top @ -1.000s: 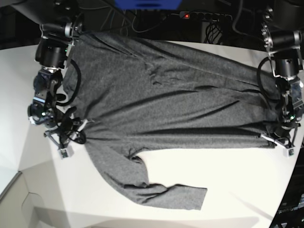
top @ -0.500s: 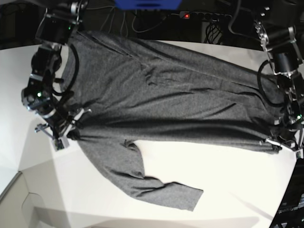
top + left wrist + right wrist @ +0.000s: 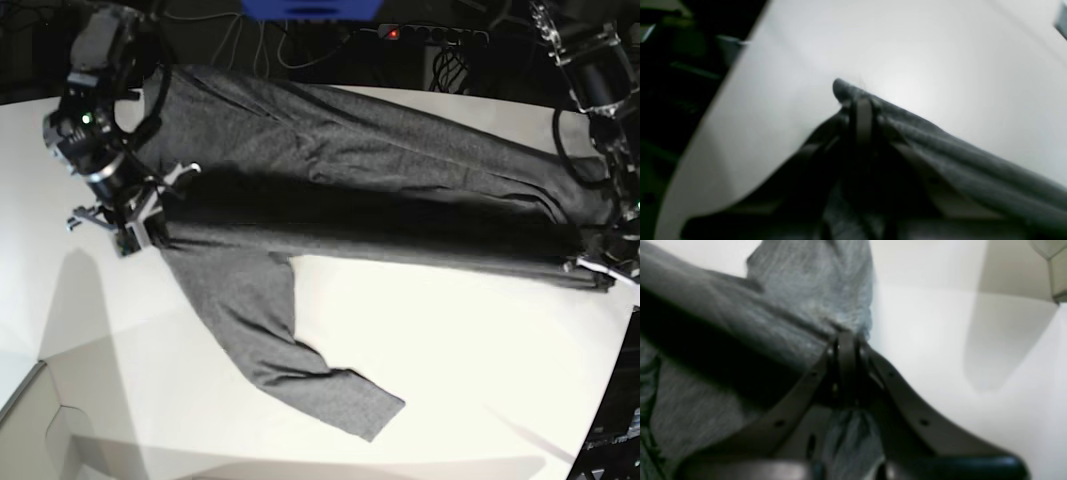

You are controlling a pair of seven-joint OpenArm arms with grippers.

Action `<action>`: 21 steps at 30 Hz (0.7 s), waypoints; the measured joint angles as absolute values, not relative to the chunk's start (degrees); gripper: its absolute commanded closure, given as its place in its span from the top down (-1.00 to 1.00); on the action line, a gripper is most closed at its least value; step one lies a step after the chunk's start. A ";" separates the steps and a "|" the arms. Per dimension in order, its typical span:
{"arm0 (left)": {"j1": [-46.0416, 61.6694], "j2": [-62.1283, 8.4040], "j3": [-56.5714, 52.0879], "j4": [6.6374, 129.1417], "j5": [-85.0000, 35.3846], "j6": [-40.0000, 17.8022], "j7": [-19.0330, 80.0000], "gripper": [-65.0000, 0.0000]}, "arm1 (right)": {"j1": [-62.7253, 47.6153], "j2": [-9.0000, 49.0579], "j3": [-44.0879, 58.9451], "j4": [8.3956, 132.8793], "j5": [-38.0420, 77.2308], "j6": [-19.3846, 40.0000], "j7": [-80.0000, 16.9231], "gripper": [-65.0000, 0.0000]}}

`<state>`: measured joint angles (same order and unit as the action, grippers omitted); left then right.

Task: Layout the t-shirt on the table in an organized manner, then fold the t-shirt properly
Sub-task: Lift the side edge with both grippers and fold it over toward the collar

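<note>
A dark heather-grey shirt (image 3: 360, 190) stretches across the white table (image 3: 470, 370) from left to right, its body drawn taut and lifted along the near edge, where a deep shadow runs beneath the fold. The far part spreads toward the table's far edge. One long sleeve (image 3: 290, 350) trails free — angling from the left shoulder toward the near side, lying flat with its cuff at mid-table. Both ends of the shirt are gathered into bunched ridges of fabric. The table's near-right area lies bare — smooth, with a straight edge.
</note>
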<state>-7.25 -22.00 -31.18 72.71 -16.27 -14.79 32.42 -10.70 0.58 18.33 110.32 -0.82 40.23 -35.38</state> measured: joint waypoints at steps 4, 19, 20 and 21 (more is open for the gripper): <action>-5.89 -20.95 -34.06 76.16 -16.69 -15.20 36.32 -0.99 | -13.76 -0.16 18.24 111.57 -0.75 40.27 -35.48 -1.00; 5.74 -19.20 -36.45 81.80 -16.40 -15.05 37.01 -0.99 | -21.76 -0.16 18.39 112.03 -0.82 40.25 -35.38 -1.00; 6.22 -19.18 -36.51 81.80 -16.53 -15.07 36.93 -0.99 | -22.28 -0.16 18.33 112.01 -0.78 40.25 -35.40 -1.00; 6.57 -19.18 -36.51 81.80 -16.51 -15.05 36.91 -0.99 | -22.46 -0.16 18.31 111.92 -0.82 40.25 -35.40 -1.00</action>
<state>6.57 -19.18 -36.51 81.80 -16.51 -15.05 36.91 -22.46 -0.16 18.31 111.92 -0.82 40.25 -35.40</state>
